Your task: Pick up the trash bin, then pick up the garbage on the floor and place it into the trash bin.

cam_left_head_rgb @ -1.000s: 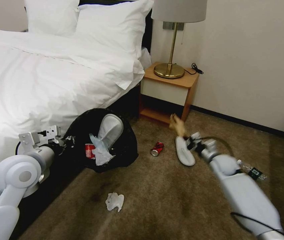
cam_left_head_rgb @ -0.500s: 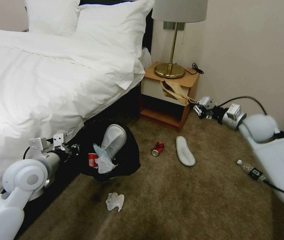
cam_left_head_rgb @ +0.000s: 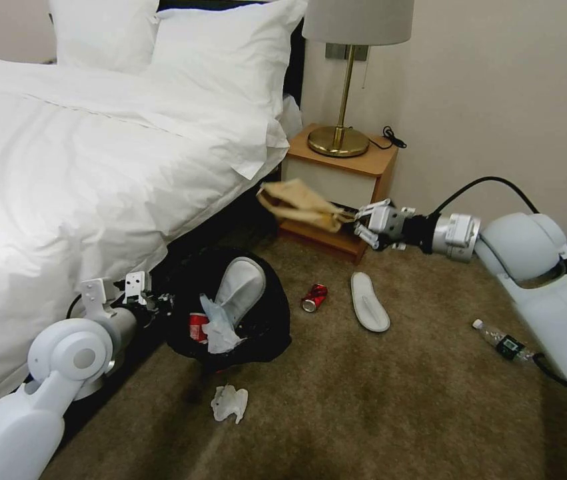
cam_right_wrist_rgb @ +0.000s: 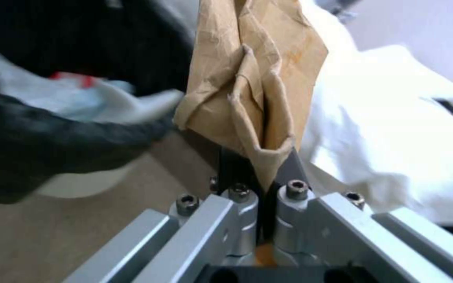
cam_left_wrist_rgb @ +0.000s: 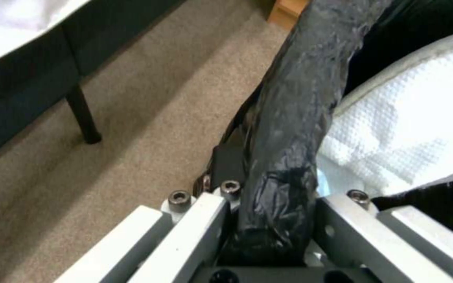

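My left gripper (cam_left_wrist_rgb: 268,220) clamps the bin's (cam_left_head_rgb: 256,333) bagged rim beside the bed (cam_left_head_rgb: 83,167). My right gripper (cam_left_head_rgb: 356,223) pinches the brown paper (cam_left_head_rgb: 296,200) in front of the nightstand (cam_left_head_rgb: 363,163).

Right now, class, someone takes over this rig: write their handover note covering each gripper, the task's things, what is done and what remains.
Left gripper: shut on the rim of the black-bagged round trash bin, held tilted beside the bed.
Right gripper: shut on the crumpled brown paper, in the air before the nightstand.
Done: one white slipper, a red can and tissue lie in the bin.
Left on the carpet: white slipper, red can, white tissue, clear bottle.
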Robot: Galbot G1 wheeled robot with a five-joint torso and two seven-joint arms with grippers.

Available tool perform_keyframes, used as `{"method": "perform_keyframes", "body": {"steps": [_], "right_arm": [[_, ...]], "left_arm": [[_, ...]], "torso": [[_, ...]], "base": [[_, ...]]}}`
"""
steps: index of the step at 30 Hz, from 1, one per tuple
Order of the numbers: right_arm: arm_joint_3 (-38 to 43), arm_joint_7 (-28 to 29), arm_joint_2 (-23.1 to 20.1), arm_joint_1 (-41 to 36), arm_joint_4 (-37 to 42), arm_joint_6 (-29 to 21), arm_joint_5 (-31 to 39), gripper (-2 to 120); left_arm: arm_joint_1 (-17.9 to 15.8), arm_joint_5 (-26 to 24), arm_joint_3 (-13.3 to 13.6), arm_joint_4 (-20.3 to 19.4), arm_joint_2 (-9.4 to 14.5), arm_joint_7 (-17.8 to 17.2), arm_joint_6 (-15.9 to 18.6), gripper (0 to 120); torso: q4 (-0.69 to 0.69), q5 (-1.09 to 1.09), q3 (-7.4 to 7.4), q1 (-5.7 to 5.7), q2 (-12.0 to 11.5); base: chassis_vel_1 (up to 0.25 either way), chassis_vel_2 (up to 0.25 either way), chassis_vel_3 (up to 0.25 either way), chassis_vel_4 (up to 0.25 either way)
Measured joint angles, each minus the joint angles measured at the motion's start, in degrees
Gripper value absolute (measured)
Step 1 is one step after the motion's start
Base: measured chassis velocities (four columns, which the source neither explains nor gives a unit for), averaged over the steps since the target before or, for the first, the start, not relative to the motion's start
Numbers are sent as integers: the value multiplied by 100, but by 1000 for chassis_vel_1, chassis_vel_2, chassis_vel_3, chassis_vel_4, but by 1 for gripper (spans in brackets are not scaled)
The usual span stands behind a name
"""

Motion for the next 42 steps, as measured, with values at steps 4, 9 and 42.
{"method": "perform_keyframes", "body": {"steps": [4, 9, 42], "right_arm": [[-254, -307, 28, 31, 220, 31, -232, 0], [-701, -507, 324, 291, 314, 28, -582, 0], [-1977, -1549, 1506, 998, 88, 323, -3228, 0]], "left_arm": [[-60, 77, 117, -16, -10, -2, 0, 2], [-158, 205, 283, -16, -23, 1, 0, 2], [-296, 716, 623, -69, -126, 176, 0, 2]], "torso": [[0, 0, 0, 0, 0], [0, 0, 0, 0, 0], [0, 0, 0, 2, 0]], "base": [[0, 0, 0, 0], [0, 0, 0, 0], [0, 0, 0, 0]]}}
